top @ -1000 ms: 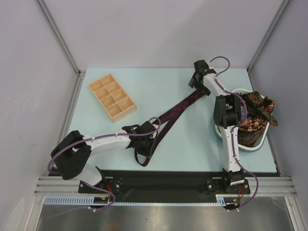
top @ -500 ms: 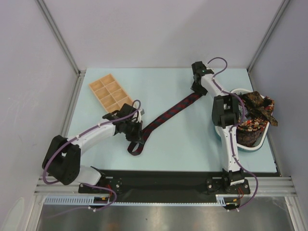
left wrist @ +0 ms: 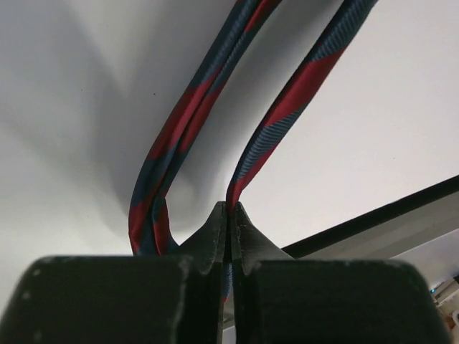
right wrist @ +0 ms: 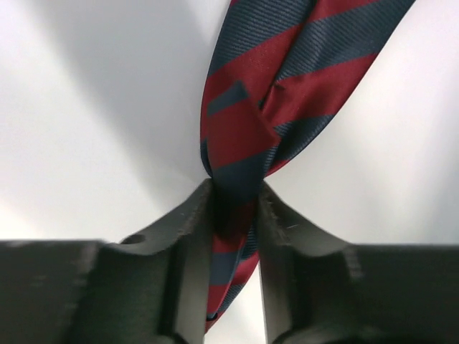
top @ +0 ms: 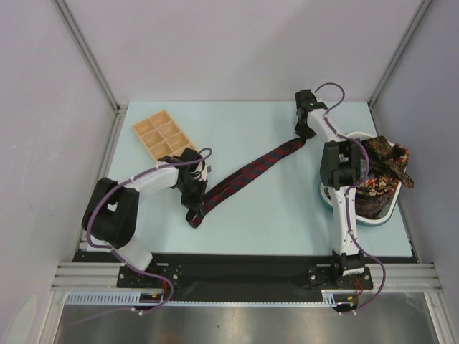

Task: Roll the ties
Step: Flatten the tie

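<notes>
Firmly shut, the left tool (left wrist: 229,210) grips the striped tie (top: 247,170) near its looped end. The right tool (right wrist: 235,197) pinches the far end over the worktop (top: 265,215)

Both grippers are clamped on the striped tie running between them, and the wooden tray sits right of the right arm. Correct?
No. The top view shows the wooden tray at the far left, beside the left arm. The rest holds: the left gripper and the right gripper are both clamped on the striped tie running between them.
</notes>
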Robot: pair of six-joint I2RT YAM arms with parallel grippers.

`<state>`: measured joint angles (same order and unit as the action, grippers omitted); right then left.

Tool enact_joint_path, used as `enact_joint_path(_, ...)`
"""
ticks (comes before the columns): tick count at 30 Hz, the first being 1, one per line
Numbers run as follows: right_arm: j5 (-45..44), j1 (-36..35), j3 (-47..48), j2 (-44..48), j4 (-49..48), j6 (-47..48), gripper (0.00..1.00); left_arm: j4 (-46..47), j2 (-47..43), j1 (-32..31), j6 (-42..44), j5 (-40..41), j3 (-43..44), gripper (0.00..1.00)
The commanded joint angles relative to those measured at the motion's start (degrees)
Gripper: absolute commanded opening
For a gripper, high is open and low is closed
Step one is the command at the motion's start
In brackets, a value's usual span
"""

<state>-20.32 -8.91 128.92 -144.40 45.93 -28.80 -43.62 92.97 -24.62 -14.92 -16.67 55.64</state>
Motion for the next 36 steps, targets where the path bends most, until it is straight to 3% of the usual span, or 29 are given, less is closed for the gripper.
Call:
enact_joint_path(1, 0.3, 1.3, 2.5, -1.1, -0.8, 4.7, 0.31, -2.0, 0.2, 0.1, 2.4, 0.2, 4.8, 0.06)
enact_joint_path(2, 0.5, 1.8, 2.6, -1.2, -0.8, 5.3, 0.31, -2.2, 0.3, 0.0, 2.4, 0.0, 5.4, 0.11)
enact_joint_path(10, 7.6, 5.1, 3.2, -1.0, -0.9, 10.8, 0.33, -5.0, 0.7, 0.0, 3.5, -3.3, 11.8, 0.08)
enact_joint_path(11, 7.4, 5.3, 3.1, -0.8, -0.8, 11.0, 0.34, -5.1, 1.7, 0.0, 3.5, -3.0, 12.4, 0.15)
enact_joint_path(13, 7.0, 5.2, 2.9, -0.4, -0.5, 11.0, 0.35, -5.4, 3.1, 0.0, 3.3, -2.3, 14.3, 0.19)
enact_joint_path(23, 8.8, 5.7, 0.9, 0.6, -1.1, 10.7, 0.36, -8.4, 10.7, 1.8, 3.6, 2.7, 20.7, 0.00)
enact_joint_path(30, 9.6, 6.3, 0.8, 0.0, -0.8, 11.0, 0.33, -7.1, 8.2, 4.8, 4.0, 3.8, 19.7, 0.02)
enact_joint_path(36, 9.5, 6.3, 0.1, 2.2, 0.8, 11.5, 0.39, -8.2, 10.8, 5.1, 3.9, 8.7, 22.4, 0.08)
